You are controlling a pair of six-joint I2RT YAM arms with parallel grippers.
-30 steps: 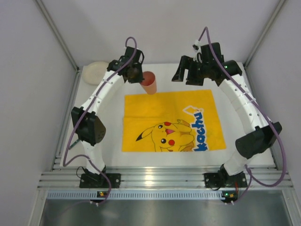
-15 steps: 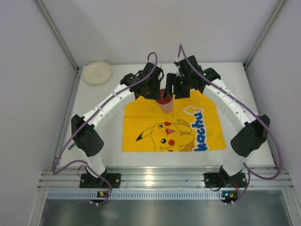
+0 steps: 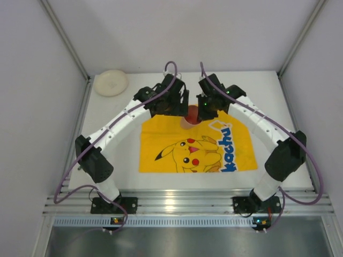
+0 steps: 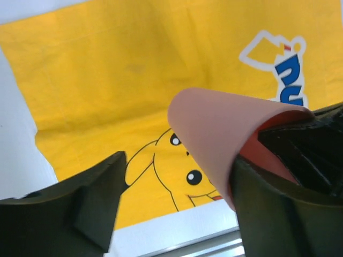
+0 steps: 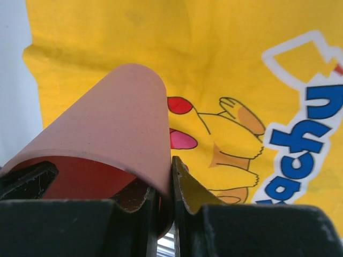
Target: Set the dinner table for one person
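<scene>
One white bench [image 3: 284, 96] to dress, and above the far edge of its yellow mat [image 3: 161, 128] hangs the pink cup [image 3: 192, 113], off the surface. We call this a pass between arms: our right hand [image 5: 169, 187] pinches the cup's wall at the rim, one finger inside, one outside, and our left hand [image 4: 177, 166] stands spread around it. Next, left backs clear, right stands the cup upright; the plate [image 3: 111, 83] sits far-left
</scene>
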